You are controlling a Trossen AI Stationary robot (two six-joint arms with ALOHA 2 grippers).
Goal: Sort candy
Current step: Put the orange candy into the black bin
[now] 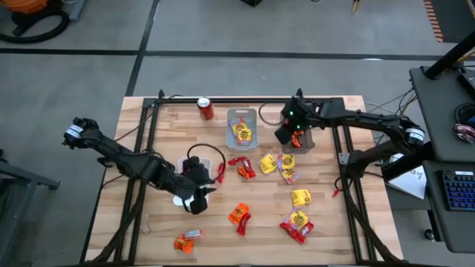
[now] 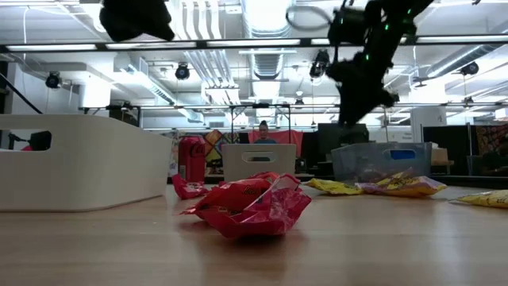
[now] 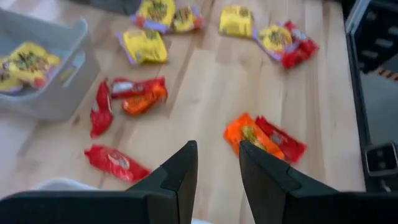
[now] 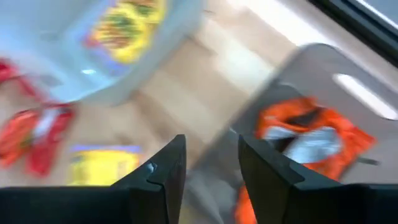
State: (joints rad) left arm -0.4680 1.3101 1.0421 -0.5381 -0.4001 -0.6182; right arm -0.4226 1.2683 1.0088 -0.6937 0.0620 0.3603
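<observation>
Candy (image 1: 300, 198) lies scattered on the table (image 1: 326, 230), with orange packets (image 4: 314, 134) in a bin just beyond the right gripper (image 4: 208, 171), whose fingers are slightly apart, empty. Left gripper (image 3: 214, 171), also slightly parted and empty, has an orange-red pair (image 3: 264, 137) just ahead of its fingertips.

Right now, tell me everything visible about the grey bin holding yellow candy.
The grey bin is a small rectangular tub of pale, slightly see-through plastic with rounded corners and a slot handle in one end wall. It sits upright on the wooden table, near the far edge, between the red soda can and the right tool. Inside lie yellow candy packets. No tool touches it; red packets lie just outside its wall.
</observation>
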